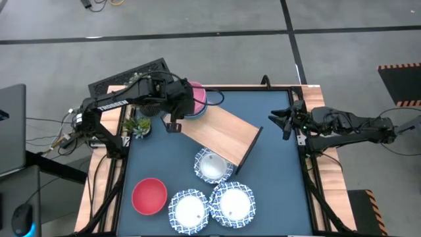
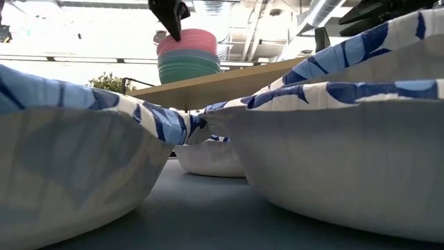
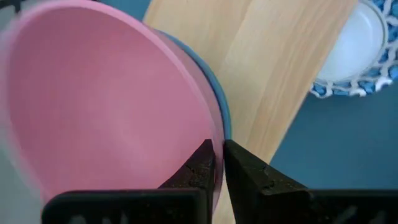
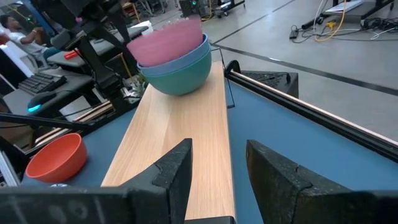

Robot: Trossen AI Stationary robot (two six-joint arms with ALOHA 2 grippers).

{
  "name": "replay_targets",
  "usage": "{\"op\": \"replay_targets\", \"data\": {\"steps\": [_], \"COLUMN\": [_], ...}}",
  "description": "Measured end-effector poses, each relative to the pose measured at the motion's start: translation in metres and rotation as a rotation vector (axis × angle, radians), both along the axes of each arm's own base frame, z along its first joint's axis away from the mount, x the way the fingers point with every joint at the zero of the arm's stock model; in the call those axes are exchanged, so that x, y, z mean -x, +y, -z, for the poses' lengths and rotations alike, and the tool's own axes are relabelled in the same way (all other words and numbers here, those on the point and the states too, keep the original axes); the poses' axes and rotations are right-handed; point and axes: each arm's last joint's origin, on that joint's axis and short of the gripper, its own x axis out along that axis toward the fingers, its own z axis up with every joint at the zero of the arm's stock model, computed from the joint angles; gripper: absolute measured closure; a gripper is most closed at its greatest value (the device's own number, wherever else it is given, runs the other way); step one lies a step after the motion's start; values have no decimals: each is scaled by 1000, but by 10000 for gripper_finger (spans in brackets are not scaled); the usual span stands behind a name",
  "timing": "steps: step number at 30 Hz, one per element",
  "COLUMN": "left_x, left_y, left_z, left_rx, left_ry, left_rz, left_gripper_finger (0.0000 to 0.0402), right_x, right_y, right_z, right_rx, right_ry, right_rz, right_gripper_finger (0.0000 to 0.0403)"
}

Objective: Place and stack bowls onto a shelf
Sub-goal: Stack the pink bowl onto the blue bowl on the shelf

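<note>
A pink bowl (image 4: 168,40) sits on top of a blue bowl (image 4: 186,59) and a green bowl (image 4: 180,81), stacked at the far left end of the light-wood shelf (image 1: 223,135). My left gripper (image 1: 185,100) is shut on the pink bowl (image 3: 106,106). Three white bowls with blue rims (image 1: 212,164) (image 1: 189,209) (image 1: 231,203) and a red bowl (image 1: 149,195) stand on the dark blue table near the front. My right gripper (image 1: 279,122) is open and empty at the table's right edge, pointing at the shelf. My left gripper pinches the pink bowl's rim (image 3: 214,134), on the side toward the shelf's free part, one finger (image 3: 198,167) inside the bowl and one (image 3: 249,177) outside. It comes from above, pointing down (image 2: 171,21). The bowl sits nested in the blue bowl, slightly tilted.
A small potted plant (image 1: 138,125) stands left of the shelf, next to my left arm. The shelf lies slantwise across the table's middle, its near right end (image 1: 250,148) close to a white bowl. A black box with a mesh top stands beyond the table's far left corner.
</note>
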Motion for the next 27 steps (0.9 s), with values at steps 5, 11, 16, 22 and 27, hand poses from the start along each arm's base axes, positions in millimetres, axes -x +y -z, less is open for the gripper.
{"op": "replay_targets", "data": {"steps": [5,11,16,22,27], "left_x": [-4,-2,7,5,-15], "left_y": [1,2,-2,-9,-22], "left_z": [3,0,-24,-56,-67], "left_rx": [-47,-82,-82,-119,-169], "left_ry": [20,27,-20,-272,-534], "left_rz": [12,-30,-60,-271,-410], "left_gripper_finger": [348,300,276,281,328], "right_x": [0,0,0,0,0], "right_y": [0,0,0,0,0], "right_z": [0,0,0,0,0], "right_rx": [0,0,0,0,0], "right_ry": [0,0,0,0,0], "right_rz": [0,0,-1,0,-1], "right_gripper_finger": [226,226,226,226,226]}}
